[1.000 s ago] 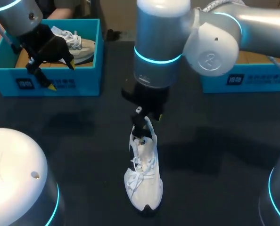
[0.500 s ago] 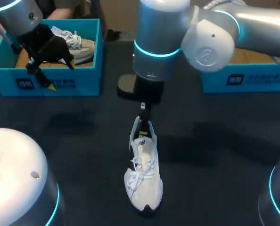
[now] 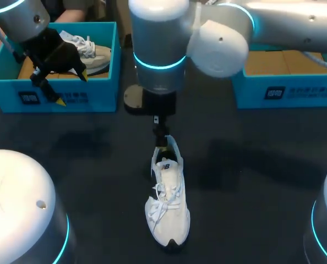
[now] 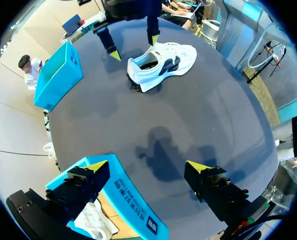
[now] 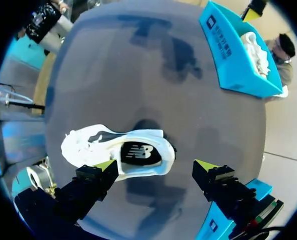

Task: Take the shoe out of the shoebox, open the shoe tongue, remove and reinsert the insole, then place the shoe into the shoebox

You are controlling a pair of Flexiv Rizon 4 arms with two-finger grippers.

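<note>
Head view: the shoe [image 3: 167, 206] stands mid-table [image 3: 262, 181], toe near, heel far, and is out of the left box [image 3: 53, 96], which holds a second shoe [image 3: 94, 54]. The right gripper [image 3: 162, 144] hangs just over the heel collar, released and empty. The left gripper [image 3: 70, 88] sits over that box's near wall, also released and empty. Nothing pins the shoe, so a pull on the insole could drag or tip it.

Left wrist view: the left gripper's [image 4: 148, 167] fingers are spread wide, one over the box rim [image 4: 133, 212], the other over bare table. The shoe [image 4: 161, 62] lies well apart, on the far side. From there this arm cannot steady it, and a drop straight down could strike the rim.

Right wrist view: the right gripper [image 5: 156, 165] is spread open with the shoe [image 5: 88, 145] ahead of it. The insole [image 5: 137, 151] shows in the opening between the fingers, though nearer one of them. Going down this off-centre, that finger could land on the collar, shoving the shoe or pinching the collar along with the insole.
</note>
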